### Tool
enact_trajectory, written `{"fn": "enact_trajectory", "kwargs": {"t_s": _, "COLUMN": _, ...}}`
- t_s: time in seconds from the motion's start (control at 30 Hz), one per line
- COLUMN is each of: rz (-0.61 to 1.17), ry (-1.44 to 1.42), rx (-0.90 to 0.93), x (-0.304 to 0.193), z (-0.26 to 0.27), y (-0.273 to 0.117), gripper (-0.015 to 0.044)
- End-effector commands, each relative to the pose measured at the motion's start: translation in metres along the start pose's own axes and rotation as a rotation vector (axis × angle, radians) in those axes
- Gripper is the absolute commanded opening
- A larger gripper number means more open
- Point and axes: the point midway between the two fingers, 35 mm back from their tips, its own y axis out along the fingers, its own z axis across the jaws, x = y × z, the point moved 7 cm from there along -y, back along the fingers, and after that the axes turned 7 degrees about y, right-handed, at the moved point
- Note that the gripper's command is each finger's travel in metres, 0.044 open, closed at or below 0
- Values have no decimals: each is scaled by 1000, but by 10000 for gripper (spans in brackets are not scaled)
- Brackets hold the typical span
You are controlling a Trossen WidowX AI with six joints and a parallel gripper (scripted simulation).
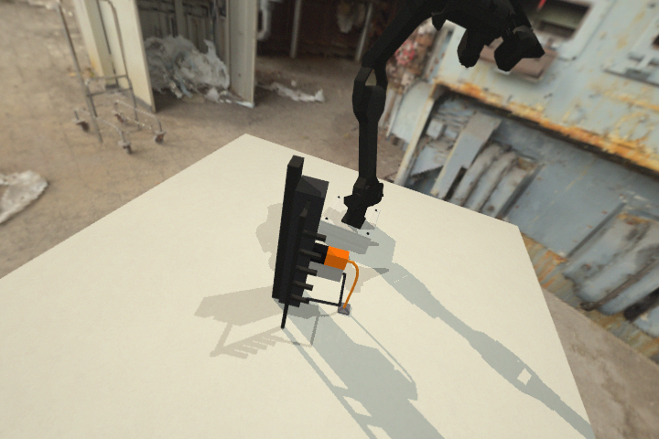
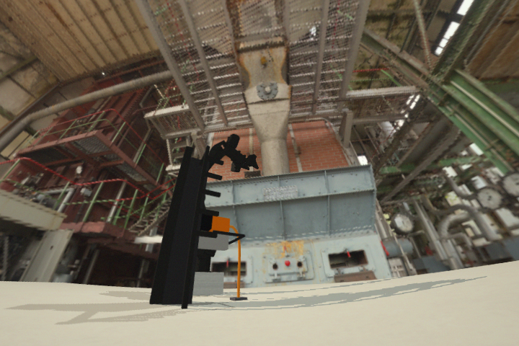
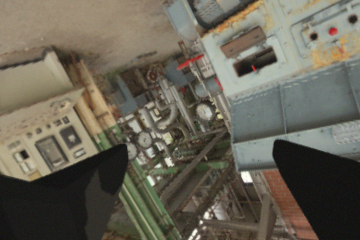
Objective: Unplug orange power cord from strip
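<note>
In the top view the nearest part of the cream desk (image 1: pixel 133 336) carries only shadows of the strip and the arm.

Toward the middle of the desk stands the black power strip (image 1: pixel 294 232), set upright on its end, with its socket face turned toward the right edge. Several short black pegs project from that face in a column.

The orange plug (image 1: pixel 336 257) is seated in the strip about halfway up the column, touching the socket face. The orange power cord (image 1: pixel 353 282) leaves the back of the plug, arcs over and drops to a small grey foot (image 1: pixel 344 309) on the desk just beside the strip's base. A thin black bracket juts from the strip out to the cord, well above the foot. A grey block (image 1: pixel 326 271) stands behind the strip.

Behind the strip, toward the far edge, the arm's base (image 1: pixel 362 201) rests on the desk. The black arm (image 1: pixel 367 111) rises from it and bends over high above.

The claw (image 1: pixel 491 44) hangs high above the desk, well apart from plug, cord and strip. In the wrist view its two fingers stand wide apart with only background machinery between them; it grips nothing.
</note>
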Motion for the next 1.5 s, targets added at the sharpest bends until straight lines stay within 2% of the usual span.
{"fn": "enact_trajectory", "kwargs": {"t_s": 0.0, "rz": 1, "ry": 12, "rx": 8, "x": 0, "z": 2, "y": 1, "gripper": 374}}
{"fn": "enact_trajectory", "kwargs": {"t_s": 0.27, "rz": 70, "ry": 540, "rx": 375, "x": -2, "z": 106, "y": 11, "gripper": 164}}
{"fn": "enact_trajectory", "kwargs": {"t_s": 0.47, "rz": 197, "ry": 904, "rx": 658, "x": 12, "z": 180, "y": -5, "gripper": 160}}
{"fn": "enact_trajectory", "kwargs": {"t_s": 0.73, "rz": 351, "ry": 1297, "rx": 939, "x": 42, "z": 250, "y": -33, "gripper": 160}}
{"fn": "enact_trajectory", "kwargs": {"t_s": 1.0, "rz": 615, "ry": 1820, "rx": 1332, "x": 107, "z": 323, "y": -85, "gripper": 160}}
{"fn": "enact_trajectory", "kwargs": {"t_s": 1.23, "rz": 912, "ry": 2219, "rx": 1728, "x": 183, "z": 356, "y": -136, "gripper": 160}}
{"fn": "enact_trajectory", "kwargs": {"t_s": 1.47, "rz": 942, "ry": 2251, "rx": 1768, "x": 190, "z": 359, "y": -140, "gripper": 160}}
